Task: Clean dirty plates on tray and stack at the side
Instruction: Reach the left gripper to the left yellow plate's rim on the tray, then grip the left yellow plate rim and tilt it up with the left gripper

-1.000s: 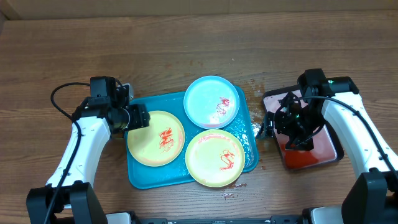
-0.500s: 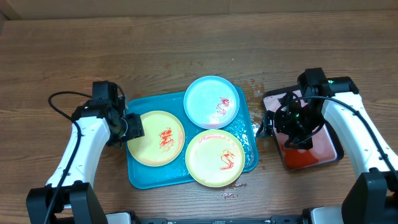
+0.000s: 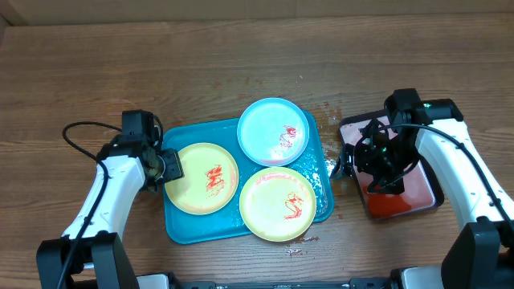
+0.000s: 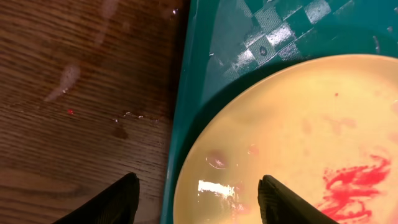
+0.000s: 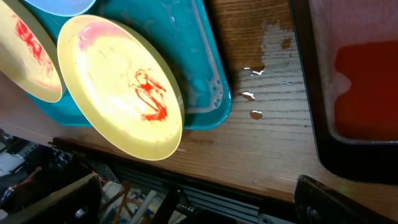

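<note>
Fingers (image 4: 118,202) of the left gripper (image 4: 198,186) stand apart, open, and as far as I can see nothing is pinched between them. One tip is over the bare table (image 4: 74,93) just outside the tray, the other over the face of the left pale yellow-green plate (image 4: 298,137). This plate lies flat at the left end of the turquoise tray (image 4: 211,56). Its left rim falls in the gap between the two tips, together with the tray's own raised rim. Being round, the plate has no long axis; what matters is that its rim runs across the gap. The blue plate (image 3: 273,131) and the second yellow-green plate (image 3: 277,204) sit further right in the same tray. I judge that the left arm is the nearer one. The right gripper (image 5: 202,202), wide open and empty, hangs at the small black tray (image 3: 347,127), well apart from this plate.
</note>
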